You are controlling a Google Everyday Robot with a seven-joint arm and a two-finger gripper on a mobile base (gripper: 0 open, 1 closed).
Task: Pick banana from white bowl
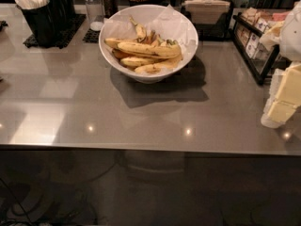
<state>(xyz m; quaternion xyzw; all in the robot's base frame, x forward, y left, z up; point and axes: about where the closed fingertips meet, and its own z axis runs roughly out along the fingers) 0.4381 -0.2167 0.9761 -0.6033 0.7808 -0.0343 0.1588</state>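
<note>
The white bowl [188, 51] stands at the back middle of the grey counter [94, 112], lined with white paper. It holds several bananas. The longest, thickest banana [148, 49] lies across the top of the pile, yellow with brown speckles, its ends pointing left and right. Shorter bananas lie under and behind it. My gripper [283, 98] shows at the right edge as pale yellow blocks below a white arm, well right of the bowl and nearer than it, holding nothing that I can see.
Black cutlery holders [40, 18] with white utensils stand at the back left. Two shakers [94, 4] and a napkin dispenser [207, 8] stand behind the bowl. A black wire rack [256, 46] with packets stands at the back right. The counter's front edge [141, 149] runs across.
</note>
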